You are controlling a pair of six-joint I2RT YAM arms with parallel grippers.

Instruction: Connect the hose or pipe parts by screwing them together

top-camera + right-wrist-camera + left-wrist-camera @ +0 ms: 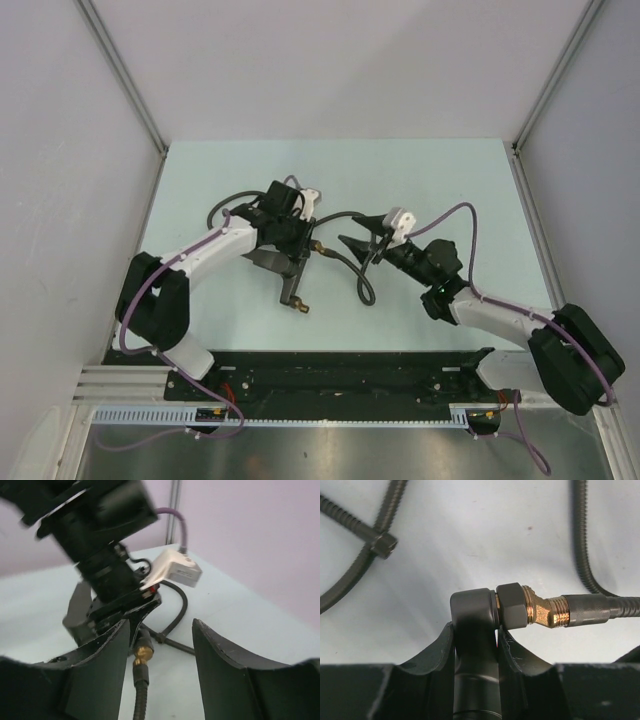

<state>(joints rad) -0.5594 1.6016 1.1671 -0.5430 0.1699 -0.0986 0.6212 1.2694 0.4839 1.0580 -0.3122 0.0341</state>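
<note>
Brass elbow (545, 611) links fitting (472, 612) and hose (600, 609) — left pincer (475, 632) clamps fitting.

Pale-green table (430, 180) — grey walls (340, 60) around.

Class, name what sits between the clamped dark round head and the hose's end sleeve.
The fitting's dark hex nut and threaded brass elbow, shown in the left wrist view.

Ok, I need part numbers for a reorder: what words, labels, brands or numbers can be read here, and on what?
No text can be read in any view.
Forked fitting, brass elbow, hose: seen close up, no markings show.
White camera housing: blurred, nothing legible.
Base rail: too small to tell whether it carries print.
</note>
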